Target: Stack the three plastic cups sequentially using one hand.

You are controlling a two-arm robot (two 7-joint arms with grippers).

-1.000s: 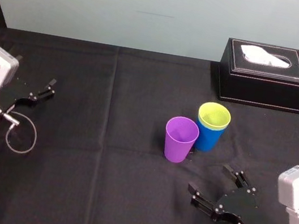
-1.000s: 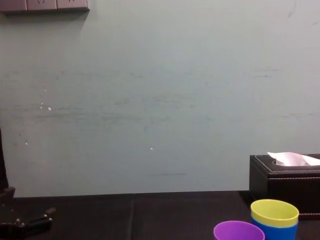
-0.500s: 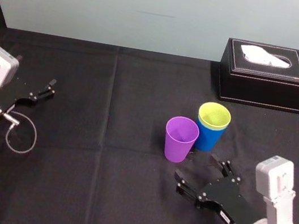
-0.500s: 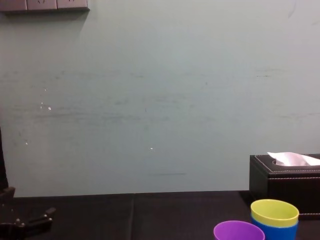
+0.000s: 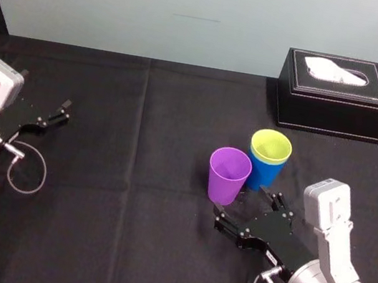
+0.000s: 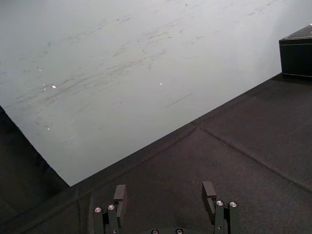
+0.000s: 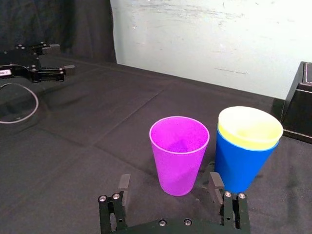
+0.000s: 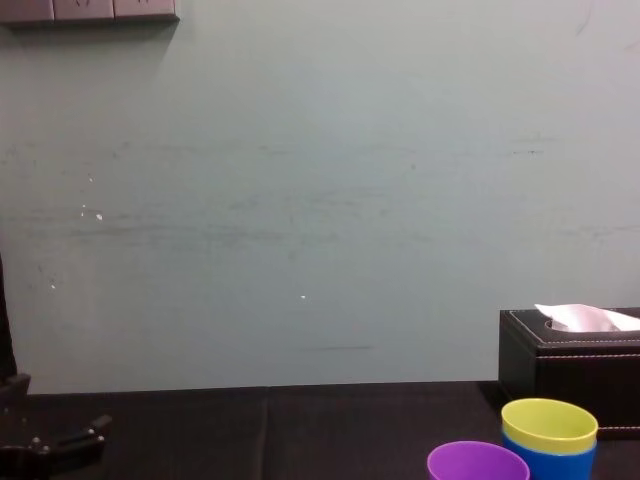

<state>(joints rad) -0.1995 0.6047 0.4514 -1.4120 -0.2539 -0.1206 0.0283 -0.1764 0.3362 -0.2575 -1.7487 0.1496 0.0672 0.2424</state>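
The right gripper lies low over the black table, its fingers spread wide apart and clamped on nothing. The purple cup stands upright right in front of it, at the mouth of the gap. In the right wrist view the cup's base sits between the two fingertips, and neither finger appears to touch it.

Just beyond the gripper's outer finger, close beside the purple cup, stands the blue cup. The yellow-green cup is already nested inside it, with only its rim band showing above the blue rim. The pair stands upright and slightly farther from the gripper than the purple cup.

Well beyond the cups, against the wall, sits the tissue box.

The left gripper rests far off on the other side of the table. Its fingers are parted too and hold nothing, as the left wrist view shows
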